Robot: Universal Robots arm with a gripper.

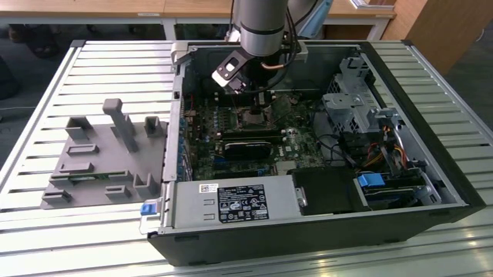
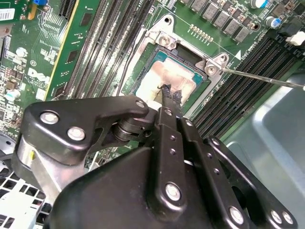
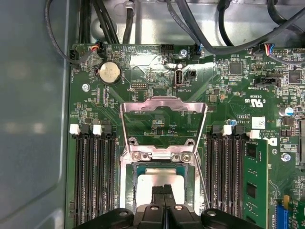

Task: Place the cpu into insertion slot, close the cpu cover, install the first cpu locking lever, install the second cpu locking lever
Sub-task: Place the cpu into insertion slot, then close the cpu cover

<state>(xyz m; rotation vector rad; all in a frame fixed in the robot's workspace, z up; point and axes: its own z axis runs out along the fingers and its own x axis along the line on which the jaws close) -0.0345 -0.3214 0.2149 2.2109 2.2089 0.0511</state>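
Looking at this one, I'd say step one is basically wrapped up. The small flat square cpu with the dull silver-grey metal top lies flat inside the square insertion slot with the dark centre and silvery rim, set in the green circuit board. There's some pale smeary residue on the chip's top.

The thin square silvery metal cpu cover is flipped up on its hinge at one edge of the socket, and you can see board through its cut-out, so closing isn't done yet. A thin silvery wire lever sticks out loose beside the socket, not hooked down.

The black two-finger gripper has its fingers pressed together with nothing between them. Its tip is on the middle of the chip's top or just above it, can't tell which. So the chip isn't being held.

My read is that shutting the cover needs the fingers off the chip, since the frame swings down right over that spot.

In the exterior view the grey arm drops from above into the open black computer case, wrist pointing down at the board between the long black memory slots.
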